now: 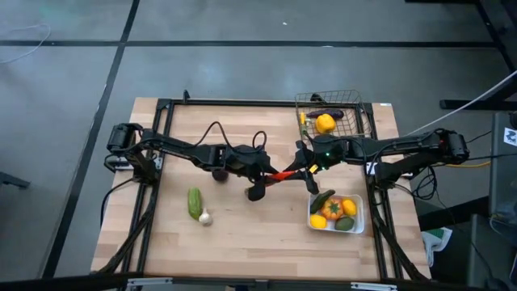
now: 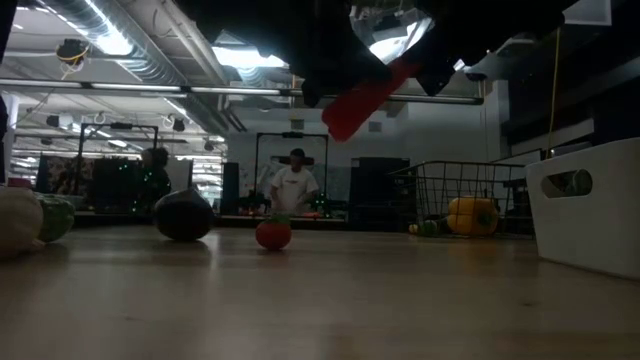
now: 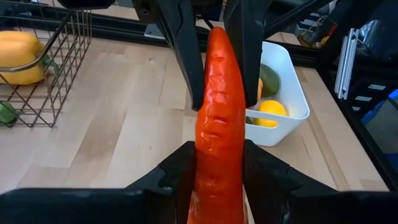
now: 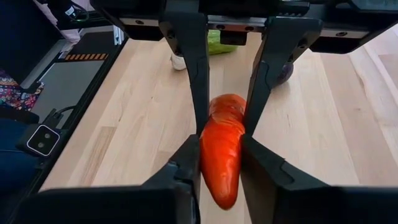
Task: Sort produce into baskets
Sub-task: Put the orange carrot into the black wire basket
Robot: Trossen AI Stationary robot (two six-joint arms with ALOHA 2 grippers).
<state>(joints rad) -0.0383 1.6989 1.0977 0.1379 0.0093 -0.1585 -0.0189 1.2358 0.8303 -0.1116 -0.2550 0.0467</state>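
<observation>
An orange carrot (image 1: 283, 174) hangs in the air over the middle of the table, between my two grippers. My left gripper (image 1: 273, 176) comes from the left and is shut on its thick end. My right gripper (image 1: 300, 168) comes from the right and is shut on its tapered end. The wire basket (image 1: 355, 105) at the far right holds a yellow pepper (image 1: 325, 123) and a dark eggplant (image 1: 327, 112). The white tray (image 1: 359, 217) at the near right holds several fruits. A cucumber (image 1: 195, 202) and a garlic (image 1: 205, 217) lie on the table at the near left. My left gripper pinches the carrot's thick end (image 3: 214, 177) between its two fingers (image 3: 180, 171). They reach from the table's left, slanting down, and lie along the carrot. The carrot is lifted clear of the table. My right gripper pinches the carrot's tapered end (image 4: 222, 165) between its two fingers (image 4: 186, 162). They reach from the table's right, slanting down, and lie along the carrot. The tip (image 4: 224, 199) pokes back past the fingertips toward the wrist.
A red tomato (image 2: 273, 233) and a dark eggplant (image 2: 183, 215) sit on the table under the arms. Black frame rails run along the table's left, right and far edges. Bare wood lies at the near middle. A person stands in the room far behind the table.
</observation>
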